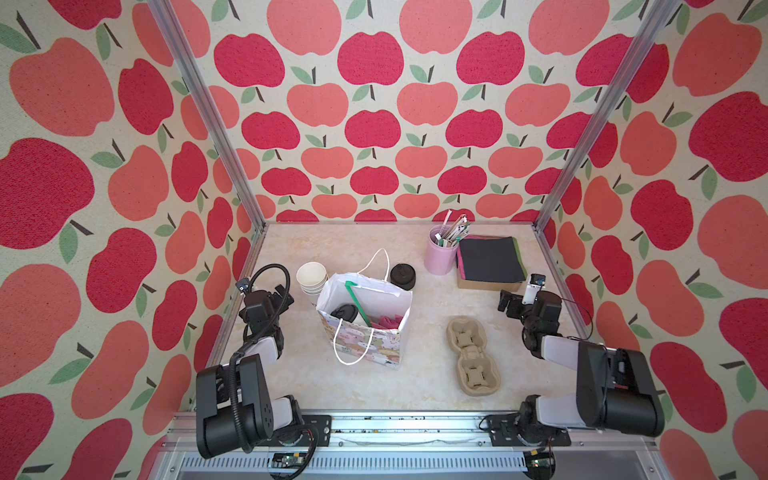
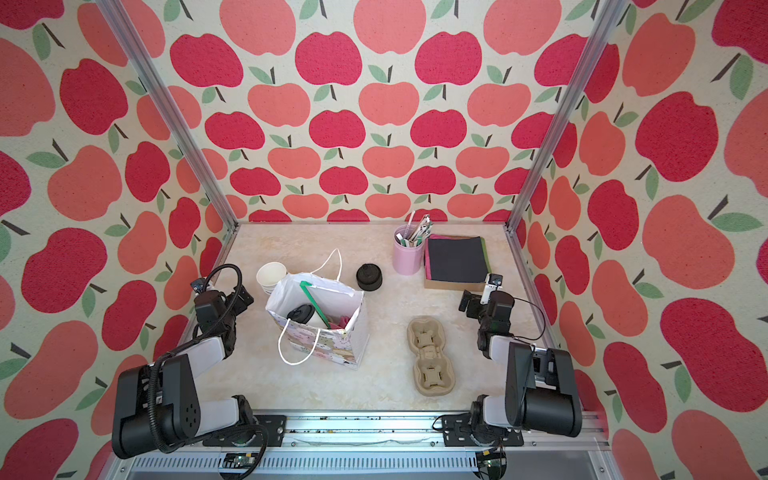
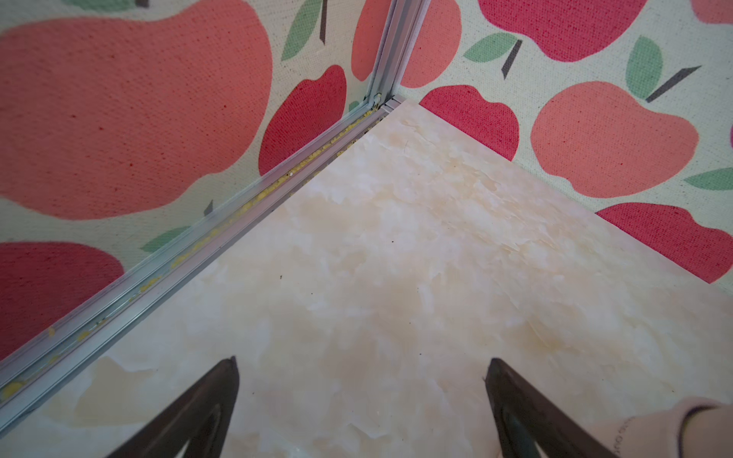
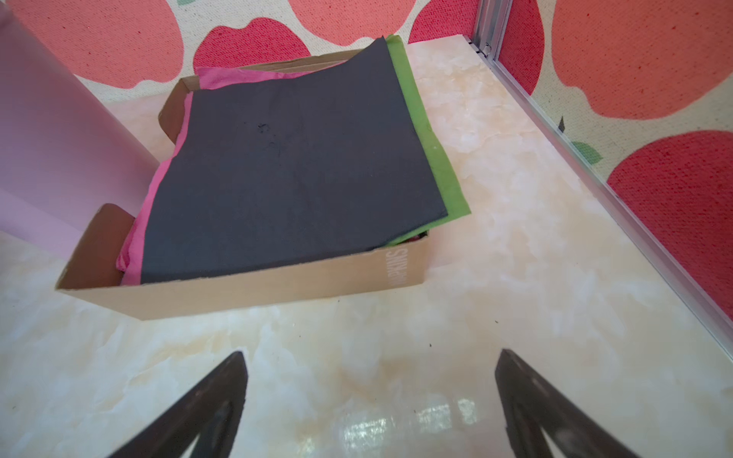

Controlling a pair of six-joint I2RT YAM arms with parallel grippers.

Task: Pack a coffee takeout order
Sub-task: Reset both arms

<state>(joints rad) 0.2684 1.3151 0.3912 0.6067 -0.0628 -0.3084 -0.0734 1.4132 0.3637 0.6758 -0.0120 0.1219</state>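
Twin overhead views; wrist cameras near table (image 3: 396, 277).

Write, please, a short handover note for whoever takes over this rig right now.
Left hand: open, empty, over bare table by the side wall.
Right hand: open, empty, facing the napkin box.
In the gift bag: lidded cup, green straw leaning inside, pink napkin.
Done: all three items look packed.
Left: seemingly nothing; the pulp carrier sits unused beside the bag.
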